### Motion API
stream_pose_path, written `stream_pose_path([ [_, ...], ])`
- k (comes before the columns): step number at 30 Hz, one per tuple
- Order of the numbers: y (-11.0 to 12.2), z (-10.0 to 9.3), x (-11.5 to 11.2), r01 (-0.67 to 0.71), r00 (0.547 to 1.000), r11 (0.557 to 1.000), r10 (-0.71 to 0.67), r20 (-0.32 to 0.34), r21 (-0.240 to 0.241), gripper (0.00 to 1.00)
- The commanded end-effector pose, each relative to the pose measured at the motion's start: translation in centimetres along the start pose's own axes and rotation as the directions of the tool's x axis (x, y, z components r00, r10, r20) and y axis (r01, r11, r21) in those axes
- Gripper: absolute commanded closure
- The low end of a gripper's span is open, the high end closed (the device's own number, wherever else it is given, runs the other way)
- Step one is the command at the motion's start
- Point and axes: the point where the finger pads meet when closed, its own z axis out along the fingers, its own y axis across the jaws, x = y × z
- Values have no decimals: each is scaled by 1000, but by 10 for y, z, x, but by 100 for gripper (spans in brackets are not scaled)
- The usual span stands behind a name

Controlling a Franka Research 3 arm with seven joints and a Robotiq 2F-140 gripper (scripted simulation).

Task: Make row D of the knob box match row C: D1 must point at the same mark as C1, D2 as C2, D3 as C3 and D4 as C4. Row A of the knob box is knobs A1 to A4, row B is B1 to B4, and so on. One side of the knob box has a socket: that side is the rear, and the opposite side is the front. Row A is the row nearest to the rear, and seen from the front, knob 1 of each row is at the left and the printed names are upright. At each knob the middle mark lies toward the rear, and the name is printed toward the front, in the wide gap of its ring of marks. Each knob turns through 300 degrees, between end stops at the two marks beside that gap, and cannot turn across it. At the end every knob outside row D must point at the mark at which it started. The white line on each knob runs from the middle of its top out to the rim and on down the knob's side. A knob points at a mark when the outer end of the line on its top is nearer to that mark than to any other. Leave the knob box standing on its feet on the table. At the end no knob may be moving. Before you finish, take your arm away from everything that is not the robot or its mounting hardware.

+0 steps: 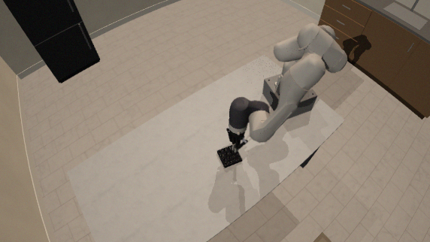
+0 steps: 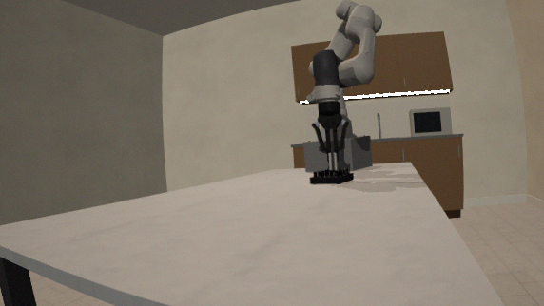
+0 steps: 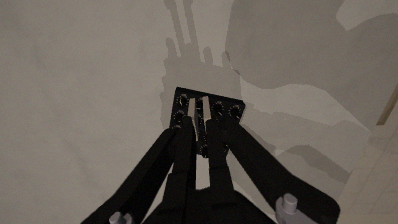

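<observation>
Two risks: fingers off-axis could slip; a wide swing could nudge neighbouring knobs point(image 3: 218, 108). Gripper point(image 1: 234, 149) point(image 2: 333, 168) point(image 3: 200, 106): fingers nearly together, narrow gap, tips down among knobs; cannot tell whether one is clamped. Box point(image 1: 229, 162) point(image 2: 328, 180) point(image 3: 192, 93) beneath, on table point(image 1: 150, 169) point(image 2: 262, 228) point(image 3: 100, 75); arm base point(image 1: 305, 105) point(image 2: 316, 157) beyond.

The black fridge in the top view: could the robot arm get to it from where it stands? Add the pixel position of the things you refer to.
Probably not: the arm point(image 1: 308, 71) point(image 2: 363, 45) is mounted by the far end of the table point(image 1: 150, 158) point(image 2: 266, 228), and wide floor separates it from the fridge point(image 1: 56, 37).
</observation>
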Motion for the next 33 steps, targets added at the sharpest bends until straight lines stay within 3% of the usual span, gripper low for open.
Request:
stream_pose_path([
  [1, 0, 0, -1, -37, 999, 999, 37, 0, 0, 95],
  [5, 0, 0, -1, -37, 999, 999, 37, 0, 0, 95],
  [6, 0, 0, -1, -37, 999, 999, 37, 0, 0, 88],
  [33, 0, -5, -1, -37, 999, 999, 37, 0, 0, 88],
])
